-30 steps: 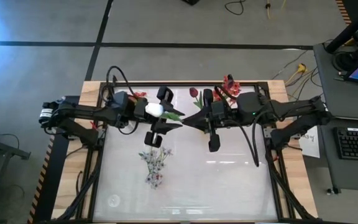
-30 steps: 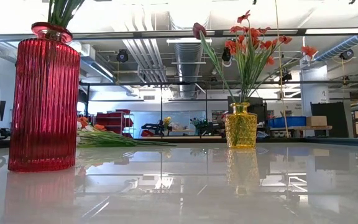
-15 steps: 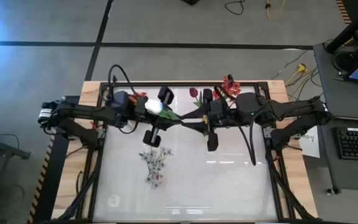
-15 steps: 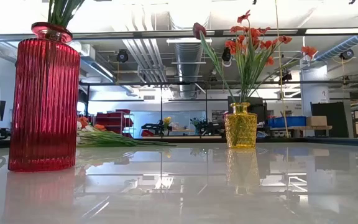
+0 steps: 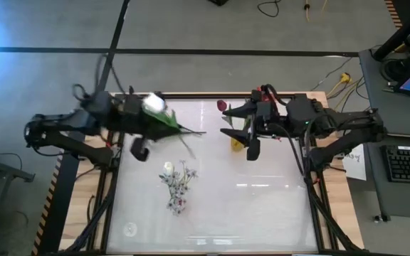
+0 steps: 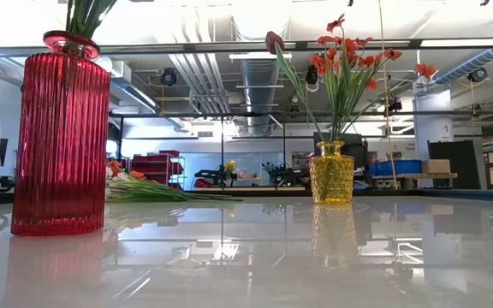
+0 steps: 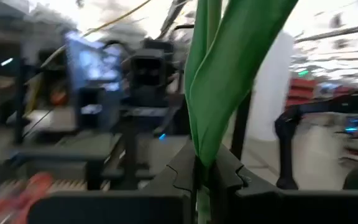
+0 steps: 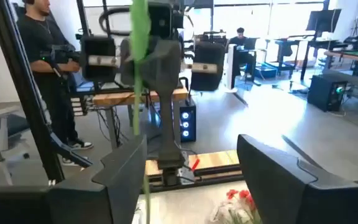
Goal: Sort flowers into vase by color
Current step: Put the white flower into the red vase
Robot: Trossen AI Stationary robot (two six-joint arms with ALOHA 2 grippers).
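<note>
Half a second before, both arms met over the middle of the bench's far half, the white rose passing between them. By this moment they had parted. The left tool (image 5: 168, 122) had swung out toward 9 o'clock, over the bench's (image 5: 262, 206) far-left corner, carrying the rose (image 5: 154, 104) with it. In the left wrist view its fingers (image 7: 182, 171) sat pinched on the green stem and leaf (image 7: 229, 68), the gap between them narrow. The right tool (image 5: 228, 123) had drawn back toward 3 o'clock, spread wide and holding nothing, beside the yellow vase (image 5: 238, 141).

I judged the handover done: the rose was the left arm's alone, and what remained was lowering its stem into the red vase (image 6: 59, 137), which stood at mid-bench and was hidden from above.

The rose was a pale head at the 10 o'clock end of a long stem, with broad green leaves trailing toward 3 o'clock. The yellow vase held orange-red blossoms (image 6: 347, 53) and one maroon tulip (image 6: 274, 40). A spray of small whitish flowers (image 5: 177, 183) stood in the red vase at mid-bench, already sorted.
</note>
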